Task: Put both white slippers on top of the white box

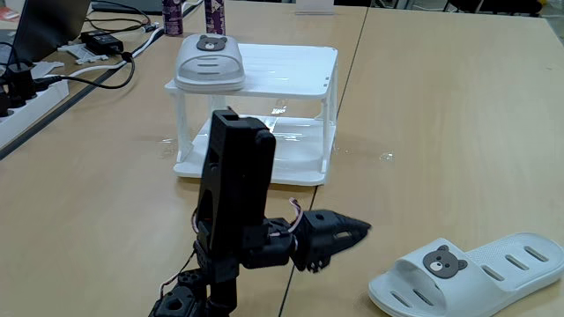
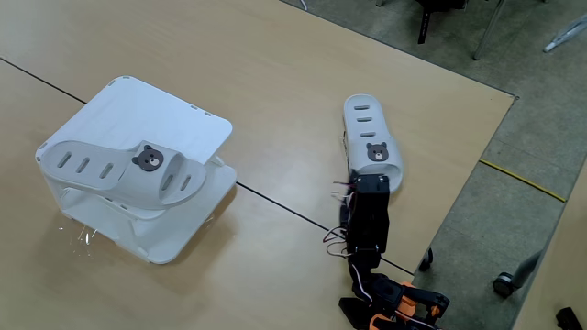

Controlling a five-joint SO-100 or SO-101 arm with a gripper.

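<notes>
White box [image 1: 300, 66] near table [image 2: 275, 73] centre, one white slipper [image 2: 124, 170] lying along its top left edge (bear badge up), second slipper [image 1: 476, 273] flat at table's edge, gripper [image 1: 357, 231] near it, holding nothing, opening unclear

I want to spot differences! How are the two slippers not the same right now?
One slipper sits up on the white rack; the other slipper lies on the table. The rack one is far from the claw; the table one lies close to it. Both are white with bear badges.
</notes>
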